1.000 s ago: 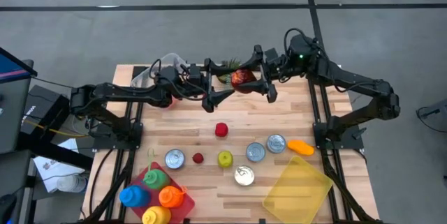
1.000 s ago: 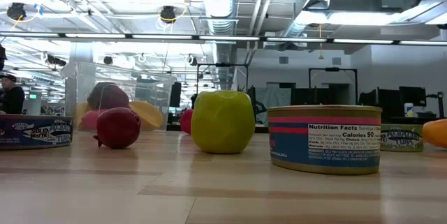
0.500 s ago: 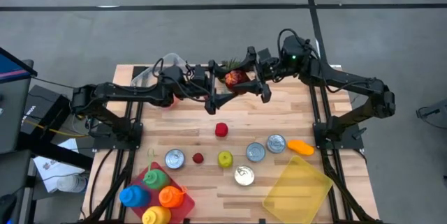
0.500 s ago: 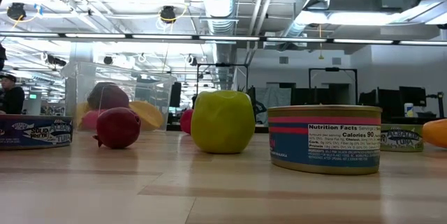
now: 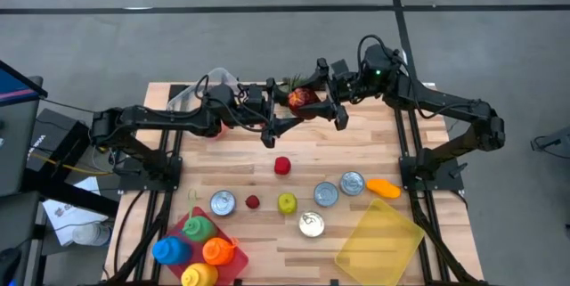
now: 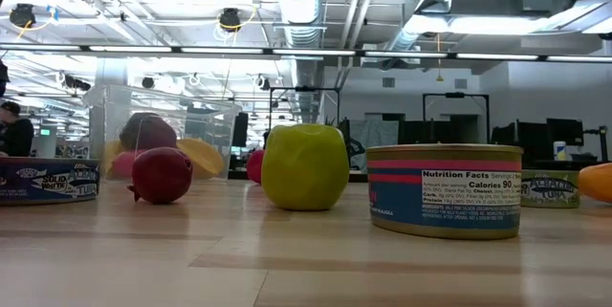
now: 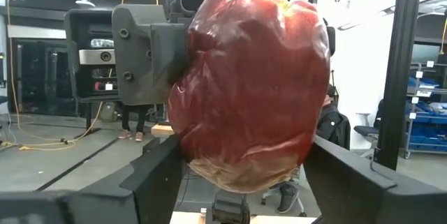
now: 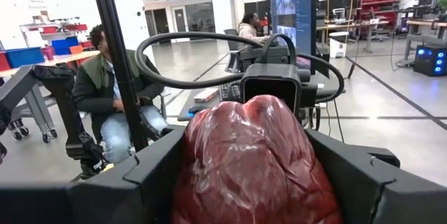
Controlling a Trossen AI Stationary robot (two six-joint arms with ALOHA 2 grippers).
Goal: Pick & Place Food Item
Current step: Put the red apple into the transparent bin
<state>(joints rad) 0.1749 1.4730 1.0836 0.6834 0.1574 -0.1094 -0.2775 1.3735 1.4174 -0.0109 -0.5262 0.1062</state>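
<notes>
The right pincer (image 5: 326, 101) holds a dark red, glossy food item (image 5: 303, 99) in the air above the far part of the worktop (image 5: 356, 148). In the right wrist view the food item (image 8: 255, 161) fills the gap between the two fingers (image 8: 150, 165), which press on its sides. The left pincer (image 5: 278, 110) meets it from the other side. In the left wrist view its fingers (image 7: 157, 175) stand on both sides of the same food item (image 7: 248, 84), very close, but I cannot tell if they already grip it.

Below, on the worktop, lie a red piece (image 5: 282, 166), a small red fruit (image 5: 253, 202), a green apple (image 5: 287, 202), four tins (image 5: 326, 193) and an orange piece (image 5: 383, 187). A yellow tray (image 5: 378, 241) sits at the near right corner, and a red tray (image 5: 233, 264) with colourful squeeze bottles at the near left.

In the right wrist view a person (image 8: 105, 91) sits in the room behind.
</notes>
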